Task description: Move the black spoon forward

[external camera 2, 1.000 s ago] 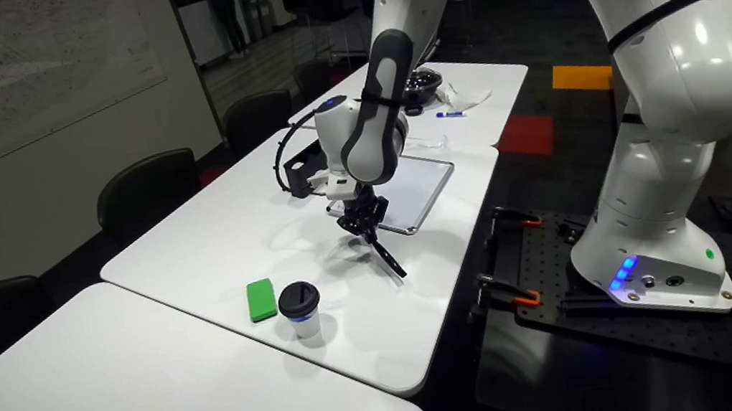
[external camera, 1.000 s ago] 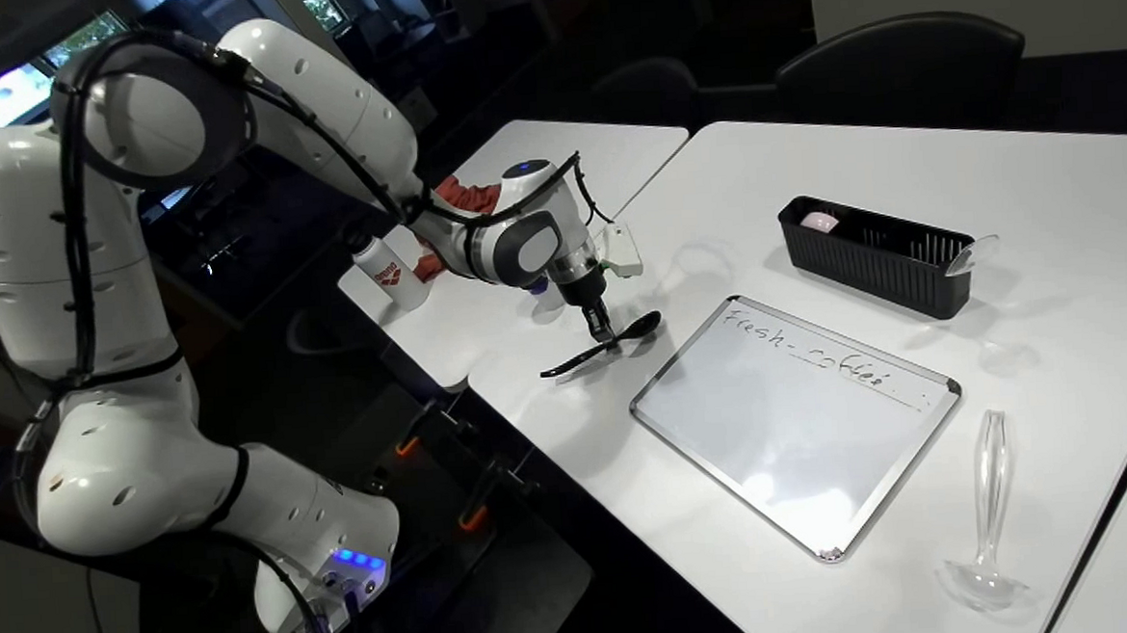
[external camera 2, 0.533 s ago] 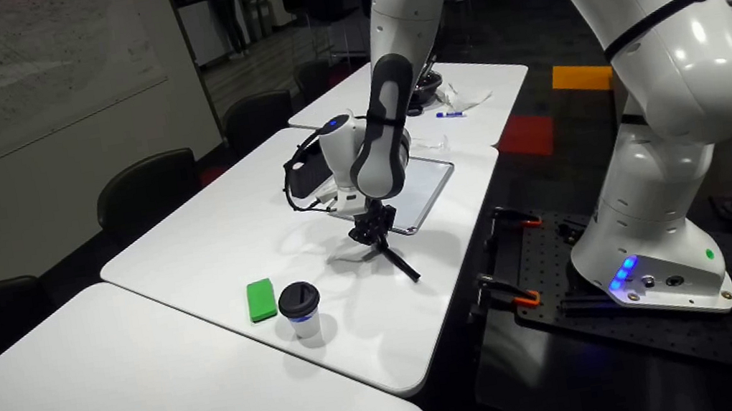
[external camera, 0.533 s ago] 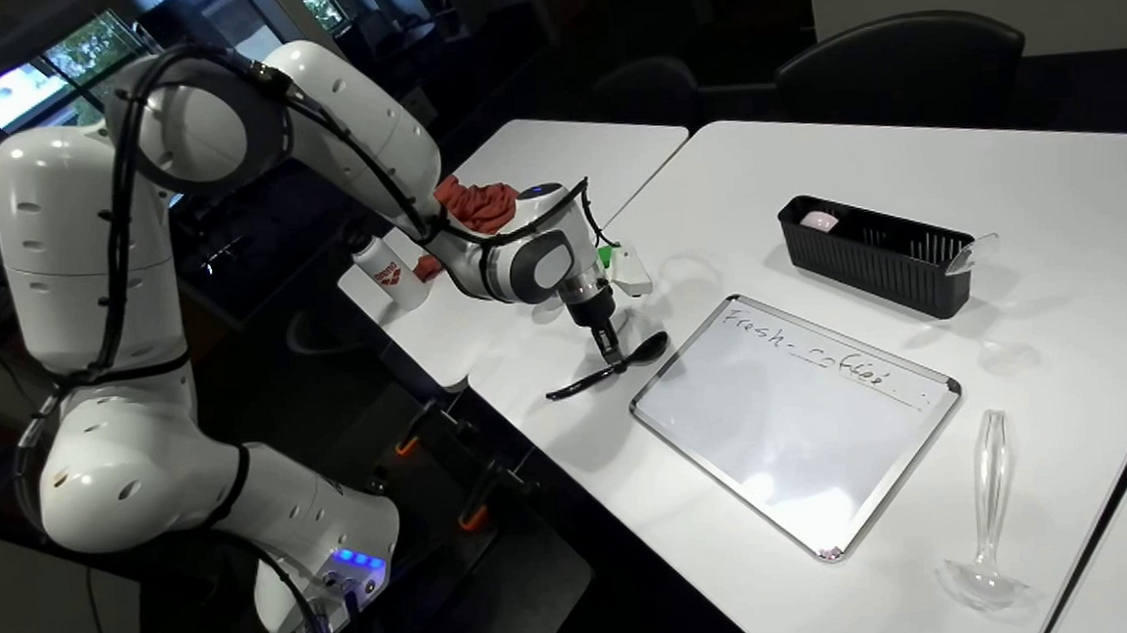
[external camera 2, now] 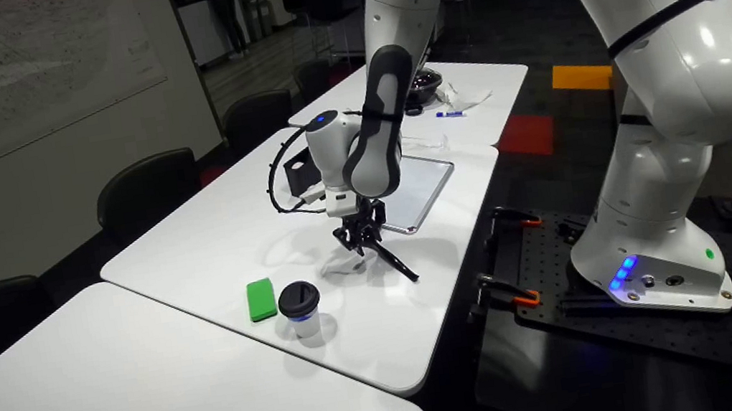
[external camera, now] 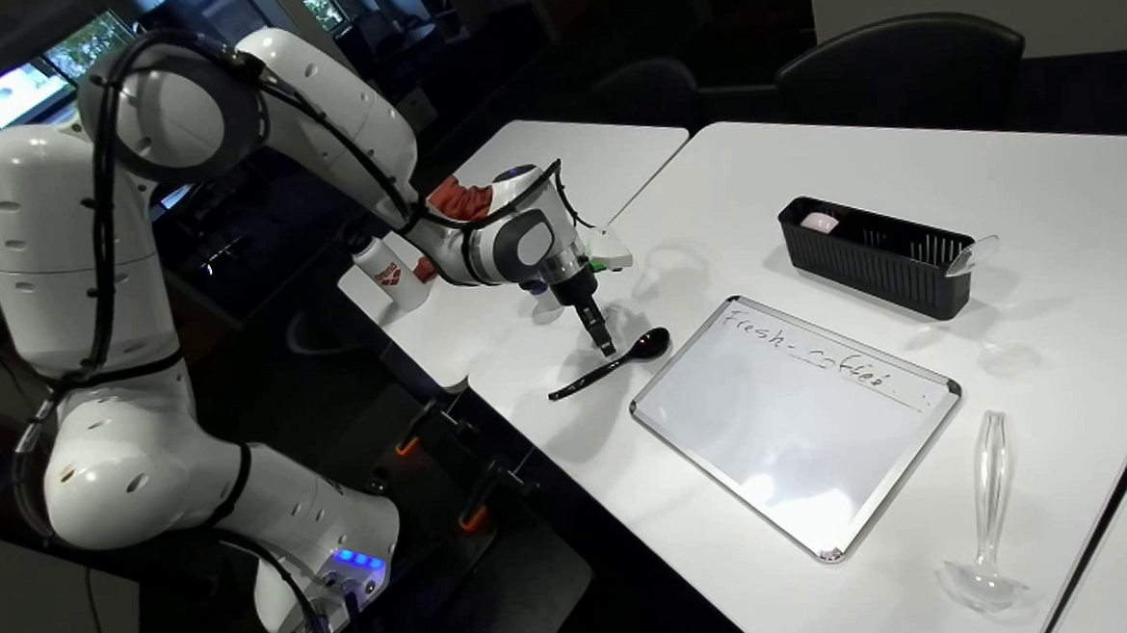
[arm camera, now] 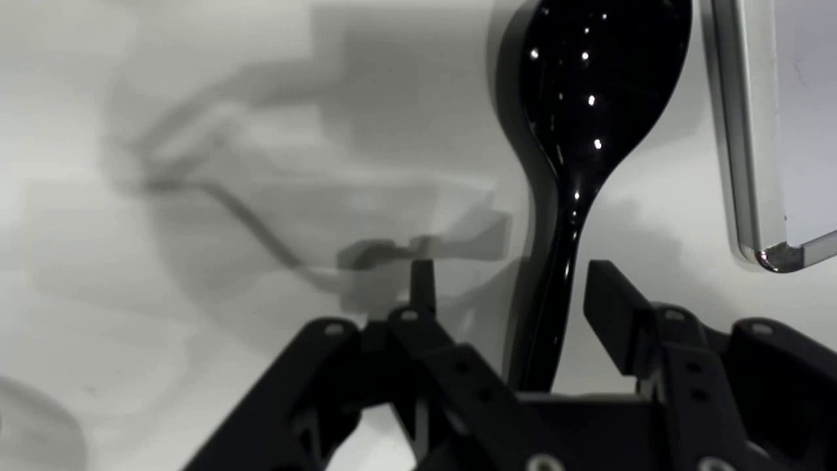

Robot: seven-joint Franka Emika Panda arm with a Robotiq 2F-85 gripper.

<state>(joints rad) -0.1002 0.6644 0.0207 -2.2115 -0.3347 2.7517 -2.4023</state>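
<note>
The black spoon (external camera: 650,343) lies on the white table just beside the whiteboard's corner, its handle toward the table edge. In the wrist view its bowl (arm camera: 605,72) is at the top and its handle runs down between my two fingers. My gripper (arm camera: 510,281) stands open there, with a gap on each side of the handle; the lower end of the handle is hidden behind the gripper body. In an exterior view the gripper (external camera: 608,351) is tilted, its tips just behind and above the handle. My gripper (external camera 2: 359,246) hides the bowl in an exterior view.
The framed whiteboard (external camera: 800,420) lies close beside the spoon. Beyond it stands a long black tray (external camera: 874,257); a clear ladle (external camera: 992,487) lies farther along. A lidded cup (external camera 2: 300,306) and a green block (external camera 2: 261,299) are on the spoon's opposite side.
The spoon was held in the shut gripper and shifted toward the whiteboard. Now the jaws have parted, the spoon rests on the table, and the gripper has drawn back slightly.
</note>
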